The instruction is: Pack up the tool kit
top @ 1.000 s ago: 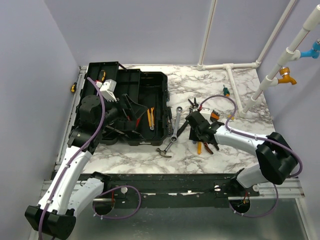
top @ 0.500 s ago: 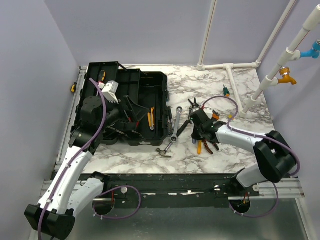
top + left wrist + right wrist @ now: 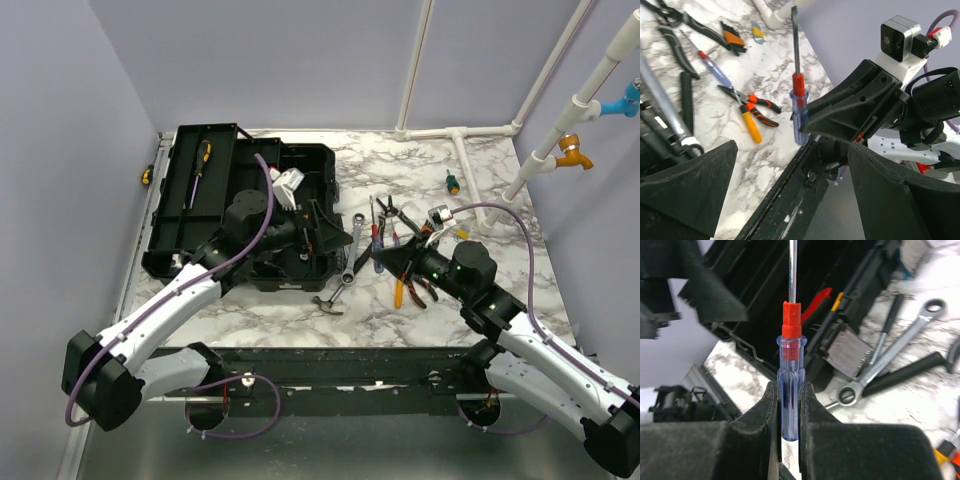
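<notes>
right fingers (image 3: pixel 756 415) pinched a screwdriver (image 3: pixel 790 385) by its clear handle; left fingers (image 3: pixel 687 185) spread wide, over the toolbox (image 3: pixel 328 175) edge; pliers (image 3: pixel 402 293) on the desk (image 3: pixel 440 160)

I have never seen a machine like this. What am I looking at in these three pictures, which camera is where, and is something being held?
These are two robot arms fixed at the near edge of a marble table. The wide picture comes from a camera above and behind them. The other two come from a small camera on each wrist, so each shows its own fingers up close. On the table stands an open black toolbox, and beside it lie loose tools: a wrench, a hammer, orange-handled pliers. The right fingers are closed on a screwdriver with a clear blue handle, held up off the table. The left fingers are wide open and hold nothing.
</notes>
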`<state>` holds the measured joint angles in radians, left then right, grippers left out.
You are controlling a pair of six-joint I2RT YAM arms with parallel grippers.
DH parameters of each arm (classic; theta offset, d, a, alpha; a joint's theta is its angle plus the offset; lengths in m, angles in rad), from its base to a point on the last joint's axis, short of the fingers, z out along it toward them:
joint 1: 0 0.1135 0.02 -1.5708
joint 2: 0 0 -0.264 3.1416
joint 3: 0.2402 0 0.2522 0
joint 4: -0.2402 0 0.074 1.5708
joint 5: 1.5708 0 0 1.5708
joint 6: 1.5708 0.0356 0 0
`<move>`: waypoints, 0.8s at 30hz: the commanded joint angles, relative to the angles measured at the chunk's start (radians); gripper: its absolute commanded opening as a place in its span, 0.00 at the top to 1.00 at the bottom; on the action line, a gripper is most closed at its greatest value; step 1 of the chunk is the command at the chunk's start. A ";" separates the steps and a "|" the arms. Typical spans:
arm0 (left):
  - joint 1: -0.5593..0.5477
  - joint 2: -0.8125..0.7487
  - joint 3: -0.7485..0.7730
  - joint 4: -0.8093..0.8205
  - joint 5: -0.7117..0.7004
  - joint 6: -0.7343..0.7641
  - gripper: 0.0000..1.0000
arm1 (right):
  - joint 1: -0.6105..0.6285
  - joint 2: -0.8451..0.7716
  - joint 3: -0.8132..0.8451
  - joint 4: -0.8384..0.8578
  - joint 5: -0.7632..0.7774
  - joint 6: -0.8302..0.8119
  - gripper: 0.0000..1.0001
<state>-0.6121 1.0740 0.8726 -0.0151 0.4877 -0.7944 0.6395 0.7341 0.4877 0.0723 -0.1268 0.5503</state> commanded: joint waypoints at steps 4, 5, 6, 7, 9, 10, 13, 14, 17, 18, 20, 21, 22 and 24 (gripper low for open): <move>-0.110 0.140 0.067 0.199 -0.030 -0.075 0.13 | -0.001 0.006 0.016 0.137 -0.235 -0.035 0.99; -0.121 0.158 0.078 0.205 -0.033 -0.075 0.15 | -0.001 0.008 0.019 0.142 -0.237 -0.034 0.99; -0.130 0.172 0.088 0.209 -0.036 -0.077 0.18 | -0.001 0.008 0.019 0.150 -0.240 -0.033 0.99; -0.137 0.188 0.095 0.212 -0.039 -0.076 0.21 | -0.001 0.009 0.020 0.154 -0.244 -0.033 0.99; -0.145 0.214 0.104 0.217 -0.044 -0.081 0.25 | -0.002 0.008 0.024 0.162 -0.247 -0.029 0.99; -0.149 0.224 0.107 0.224 -0.042 -0.084 0.28 | -0.001 0.010 0.027 0.163 -0.252 -0.030 0.99; -0.156 0.250 0.118 0.236 -0.037 -0.084 0.47 | -0.001 0.018 0.031 0.167 -0.256 -0.031 0.99; -0.158 0.256 0.122 0.240 -0.034 -0.080 0.56 | -0.001 0.020 0.029 0.168 -0.253 -0.032 0.99; -0.159 0.266 0.131 0.238 -0.033 -0.074 0.72 | -0.002 0.021 0.025 0.177 -0.244 -0.028 0.99; -0.160 0.267 0.131 0.239 -0.032 -0.068 0.79 | -0.002 0.021 0.024 0.180 -0.244 -0.029 0.99; -0.160 0.270 0.132 0.235 -0.034 -0.059 0.96 | -0.002 0.021 0.026 0.184 -0.236 -0.027 0.99; -0.160 0.270 0.134 0.232 -0.036 -0.052 1.00 | -0.001 0.022 0.028 0.185 -0.233 -0.027 0.99; -0.160 0.270 0.138 0.222 -0.039 -0.042 1.00 | -0.002 0.023 0.029 0.185 -0.229 -0.027 0.83; -0.160 0.263 0.153 0.178 -0.053 -0.007 1.00 | -0.001 0.024 0.029 0.184 -0.217 -0.024 0.54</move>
<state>-0.7635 1.3407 0.9764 0.1864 0.4580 -0.8661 0.6384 0.7582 0.4881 0.2070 -0.3462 0.5312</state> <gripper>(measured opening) 0.104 0.300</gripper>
